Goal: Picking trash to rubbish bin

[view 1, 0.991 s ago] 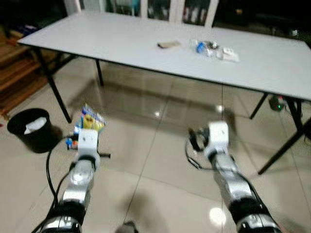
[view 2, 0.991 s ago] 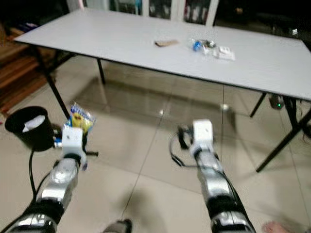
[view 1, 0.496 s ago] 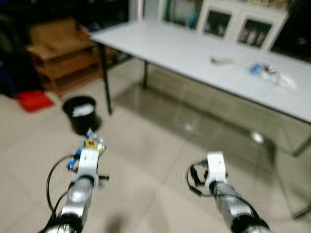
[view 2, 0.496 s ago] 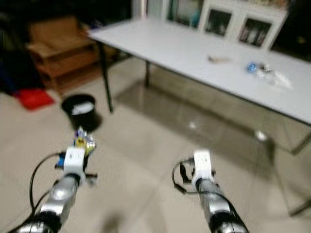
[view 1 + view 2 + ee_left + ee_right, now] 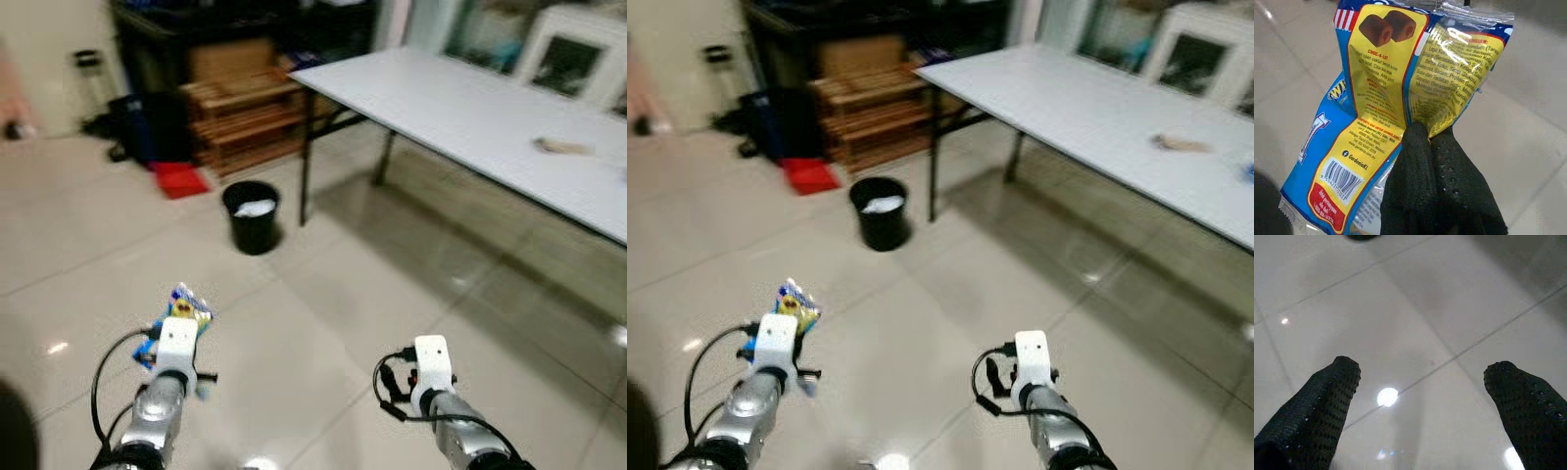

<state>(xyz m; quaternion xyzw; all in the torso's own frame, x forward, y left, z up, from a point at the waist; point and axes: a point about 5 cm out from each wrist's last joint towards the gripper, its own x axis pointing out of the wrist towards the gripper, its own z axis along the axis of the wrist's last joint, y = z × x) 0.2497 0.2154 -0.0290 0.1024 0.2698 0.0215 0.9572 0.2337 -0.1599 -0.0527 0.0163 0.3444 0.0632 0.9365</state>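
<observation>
A blue and yellow snack wrapper [image 5: 1396, 73] is pinched between the black fingers [image 5: 1435, 196] of my left gripper [image 5: 176, 318], which is shut on it and held out low at the left over the tiled floor. The wrapper [image 5: 184, 304] sticks up above the wrist. A black rubbish bin [image 5: 252, 216] with white trash inside stands on the floor ahead, beside the table leg. My right gripper [image 5: 1425, 396] is open over bare tiles, with nothing between its fingers; its arm [image 5: 431, 377] is held low at the right.
A long white table [image 5: 470, 117] runs along the right with a small item [image 5: 565, 147] on it. Wooden shelving [image 5: 245, 108], a red object [image 5: 178, 179] and dark bags [image 5: 137, 122] stand behind the bin. Open tiled floor lies between me and the bin.
The camera has turned left: the bin now sits ahead near centre and the table has slid to the right. Both arms have moved, the left still gripping the wrapper.
</observation>
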